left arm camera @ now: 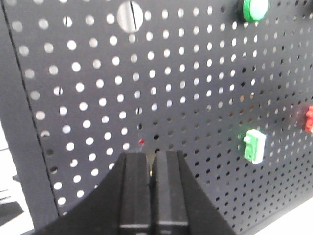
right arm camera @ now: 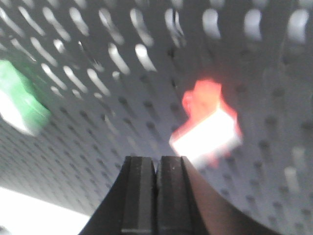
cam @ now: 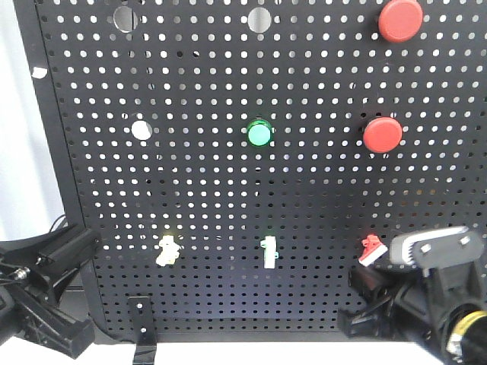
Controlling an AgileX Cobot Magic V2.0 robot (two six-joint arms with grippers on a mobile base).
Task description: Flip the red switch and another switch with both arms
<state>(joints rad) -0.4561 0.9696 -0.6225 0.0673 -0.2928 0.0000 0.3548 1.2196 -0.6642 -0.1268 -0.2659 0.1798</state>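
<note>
The red switch [cam: 371,249], tiny with a white lever tip, sits low on the right of the black pegboard [cam: 228,190]. My right gripper [cam: 403,252], under its grey plate, is just below it. In the right wrist view the red switch [right arm camera: 208,125] is blurred and close, just above and right of the shut right gripper [right arm camera: 156,159]. The pale-yellow switch [cam: 167,250] is low on the left. My left gripper [cam: 85,243] hangs left of it, off the board's edge. The left gripper [left arm camera: 152,155] is shut, and its fingers hide that switch.
A green-and-white toggle [cam: 268,252] sits between the two switches, also in the wrist views as the green toggle [left arm camera: 255,145] [right arm camera: 22,105]. Higher up are two round red buttons [cam: 399,20] [cam: 382,134], a green button [cam: 259,134] and a white one [cam: 141,129].
</note>
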